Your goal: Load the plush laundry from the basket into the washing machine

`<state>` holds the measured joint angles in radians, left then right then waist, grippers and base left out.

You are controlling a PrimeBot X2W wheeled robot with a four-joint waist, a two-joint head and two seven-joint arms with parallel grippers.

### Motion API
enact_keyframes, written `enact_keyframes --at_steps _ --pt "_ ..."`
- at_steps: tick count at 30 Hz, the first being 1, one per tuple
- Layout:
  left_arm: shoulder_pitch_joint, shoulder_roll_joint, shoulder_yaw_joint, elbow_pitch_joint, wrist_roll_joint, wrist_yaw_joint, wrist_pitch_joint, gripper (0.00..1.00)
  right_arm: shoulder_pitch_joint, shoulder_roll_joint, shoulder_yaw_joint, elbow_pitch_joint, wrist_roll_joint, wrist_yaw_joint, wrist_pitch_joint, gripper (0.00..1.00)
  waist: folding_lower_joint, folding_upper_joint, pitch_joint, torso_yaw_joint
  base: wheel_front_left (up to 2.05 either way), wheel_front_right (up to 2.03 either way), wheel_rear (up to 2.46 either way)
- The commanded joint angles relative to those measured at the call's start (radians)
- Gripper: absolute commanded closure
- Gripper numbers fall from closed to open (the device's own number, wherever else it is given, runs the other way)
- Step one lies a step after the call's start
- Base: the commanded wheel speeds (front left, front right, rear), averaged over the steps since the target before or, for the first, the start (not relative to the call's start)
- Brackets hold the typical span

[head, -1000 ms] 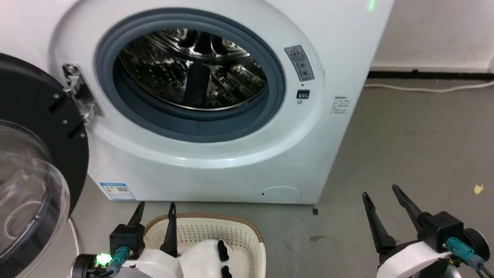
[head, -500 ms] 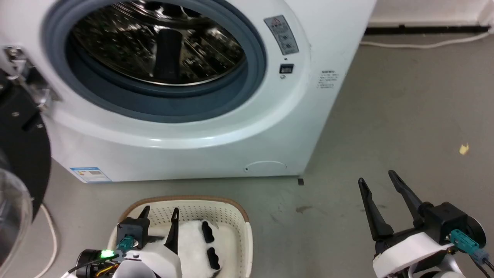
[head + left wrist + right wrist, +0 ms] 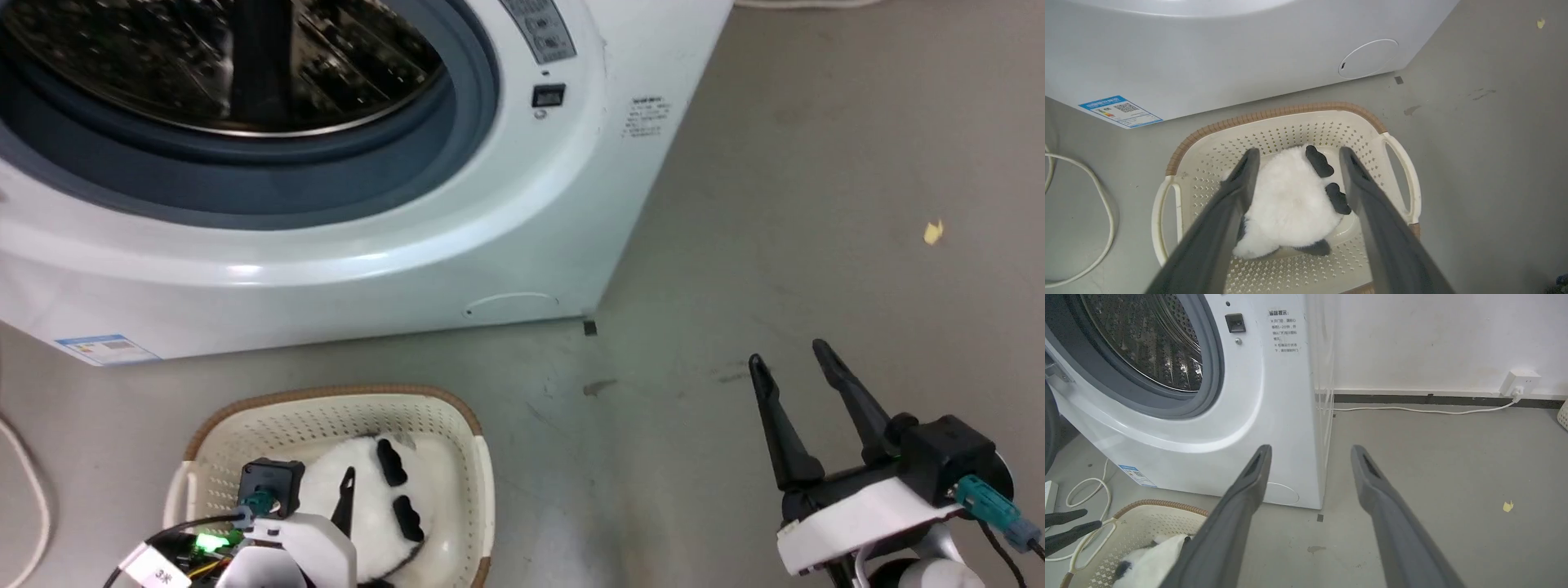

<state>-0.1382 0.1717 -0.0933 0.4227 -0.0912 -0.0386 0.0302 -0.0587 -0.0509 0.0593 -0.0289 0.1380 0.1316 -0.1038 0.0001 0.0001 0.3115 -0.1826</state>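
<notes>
A yellow scrap [image 3: 933, 233] lies on the grey floor [image 3: 816, 204]; a white cable [image 3: 1412, 411] runs to a wall socket [image 3: 1521, 381].

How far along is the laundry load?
Done: the washing machine stands open, drum exposed. In hand: the left claw is open above the basket, its fingers framing the plush laundry but not closed on it. The right claw is open over the floor, holding nothing. Left: grasp the toy, lift it out, put it in the drum.
</notes>
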Motion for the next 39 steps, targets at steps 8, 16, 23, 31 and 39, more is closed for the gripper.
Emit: enact_keyframes --at_steps 8,16,23,31,39 --pt "-0.067 0.042 -0.015 0.110 -0.030 -0.012 0.018 0.00 -0.037 0.000 0.022 -0.011 0.042 0.000 -0.025 0.00 -0.0001 -0.0001 0.084 -0.063 0.00 0.00 0.00" --pt "-0.123 0.067 -0.011 0.219 -0.076 -0.017 0.065 0.00 -0.049 0.000 0.019 -0.021 0.072 -0.001 -0.042 0.00 -0.0001 -0.0001 0.150 -0.094 0.00 0.00 0.00" --pt "-0.170 0.109 -0.052 0.288 -0.075 -0.032 0.062 0.00 -0.053 0.000 0.018 -0.028 0.097 -0.001 -0.056 0.00 -0.0001 -0.0001 0.212 -0.118 0.00 0.00 0.00" --pt "-0.249 0.140 -0.068 0.371 -0.109 -0.044 0.066 0.00 -0.058 0.000 0.023 -0.040 0.126 -0.001 -0.073 0.00 -0.0001 -0.0001 0.281 -0.144 0.00 0.00 0.00" --pt "-0.330 0.169 -0.100 0.454 -0.114 -0.044 0.091 0.00 -0.066 0.001 0.028 -0.052 0.162 -0.001 -0.088 0.00 -0.0001 -0.0001 0.345 -0.164 0.00 0.00 0.00"
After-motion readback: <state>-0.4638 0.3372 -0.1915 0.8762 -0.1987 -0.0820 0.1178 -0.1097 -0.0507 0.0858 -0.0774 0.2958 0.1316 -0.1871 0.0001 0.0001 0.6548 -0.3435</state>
